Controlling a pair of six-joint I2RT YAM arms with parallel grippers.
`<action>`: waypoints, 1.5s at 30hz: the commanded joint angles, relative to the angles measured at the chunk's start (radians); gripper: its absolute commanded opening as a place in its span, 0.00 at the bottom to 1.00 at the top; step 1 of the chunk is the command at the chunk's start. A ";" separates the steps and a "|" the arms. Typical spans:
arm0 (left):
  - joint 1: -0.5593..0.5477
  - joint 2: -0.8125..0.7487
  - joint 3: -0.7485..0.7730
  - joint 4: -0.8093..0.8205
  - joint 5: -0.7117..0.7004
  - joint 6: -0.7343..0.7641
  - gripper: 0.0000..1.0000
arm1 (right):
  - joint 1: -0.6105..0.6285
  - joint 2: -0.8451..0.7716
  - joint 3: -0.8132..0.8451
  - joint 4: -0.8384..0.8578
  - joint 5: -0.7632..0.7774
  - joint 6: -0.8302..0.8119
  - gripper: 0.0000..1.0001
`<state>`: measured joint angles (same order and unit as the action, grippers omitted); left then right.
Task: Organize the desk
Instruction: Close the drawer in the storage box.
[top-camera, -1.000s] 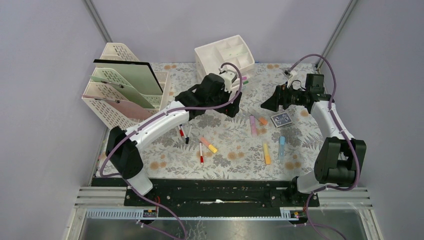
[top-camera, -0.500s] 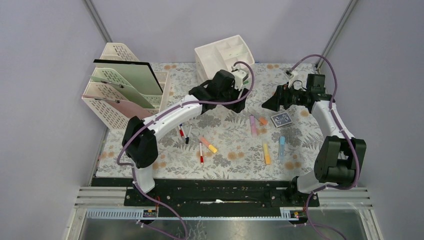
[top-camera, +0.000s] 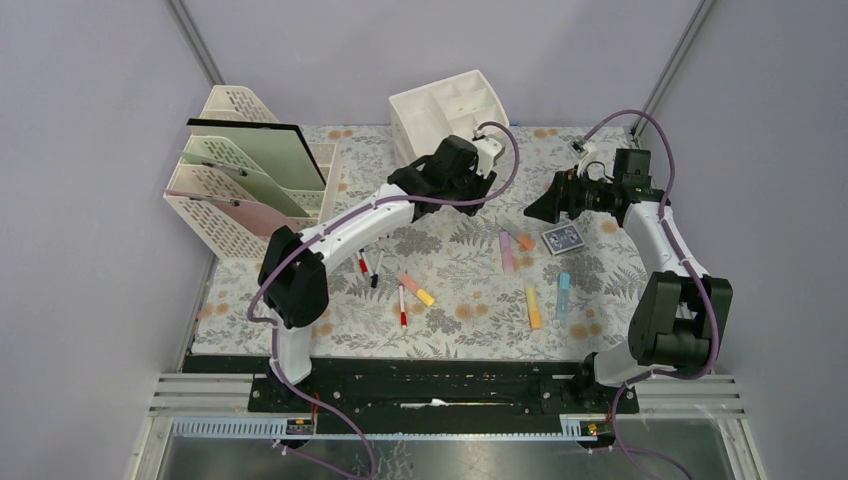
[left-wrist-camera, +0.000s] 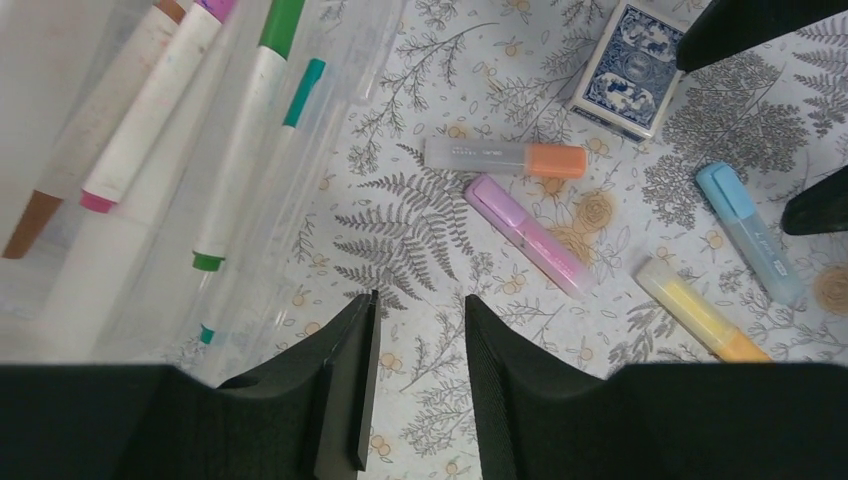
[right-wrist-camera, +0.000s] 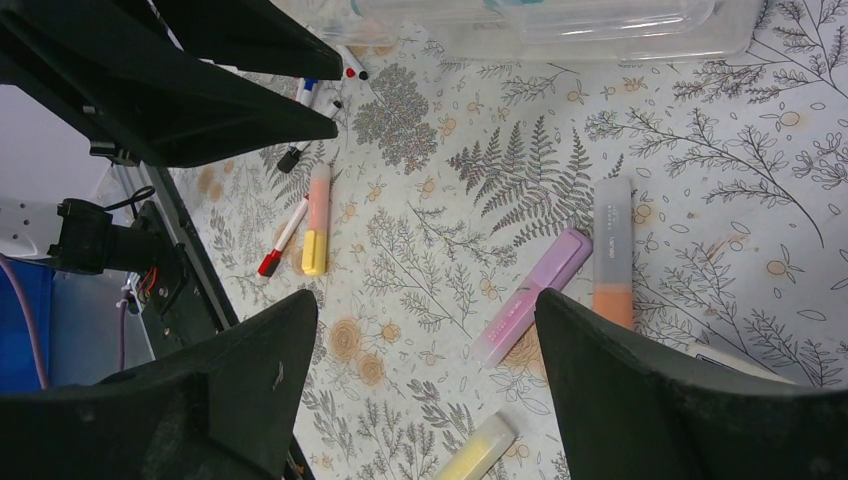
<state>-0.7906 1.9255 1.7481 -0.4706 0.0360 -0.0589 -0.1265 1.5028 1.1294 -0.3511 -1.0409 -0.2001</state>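
Observation:
The desk (top-camera: 470, 322) is covered in a pale fern-print cloth with pens and highlighters strewn over it. My left gripper (top-camera: 482, 198) (left-wrist-camera: 420, 296) hovers over bare cloth beside a clear drawer (left-wrist-camera: 330, 90) holding several markers (left-wrist-camera: 240, 150). Its jaws stand a narrow gap apart with nothing between them. Ahead of it lie an orange highlighter (left-wrist-camera: 505, 158), a purple one (left-wrist-camera: 527, 235), a yellow one (left-wrist-camera: 700, 322) and a blue one (left-wrist-camera: 748, 232). My right gripper (top-camera: 530, 208) (right-wrist-camera: 425, 295) hangs wide open and empty above the purple highlighter (right-wrist-camera: 530, 297).
A white drawer unit (top-camera: 450, 112) stands at the back centre and a cream file rack (top-camera: 250, 175) with folders at the back left. A blue card deck (top-camera: 564, 238) lies under the right arm. Red pens (top-camera: 402, 306) and a yellow-pink highlighter (top-camera: 417, 290) lie left of centre.
My left arm has reached further right and back along the drawer unit, and its jaws have narrowed from wide to a small gap. The right arm has not moved.

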 joint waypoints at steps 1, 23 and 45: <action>-0.004 0.019 0.060 0.023 -0.033 0.044 0.39 | -0.005 -0.006 -0.005 0.026 -0.024 0.011 0.87; -0.004 0.114 0.136 0.024 -0.163 0.171 0.23 | -0.008 -0.007 -0.008 0.026 -0.019 0.008 0.87; 0.062 0.294 0.330 0.134 -0.442 0.247 0.18 | -0.012 -0.012 -0.011 0.026 -0.019 0.011 0.87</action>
<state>-0.7628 2.2078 1.9949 -0.4294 -0.3229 0.1875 -0.1322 1.5028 1.1168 -0.3458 -1.0405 -0.1997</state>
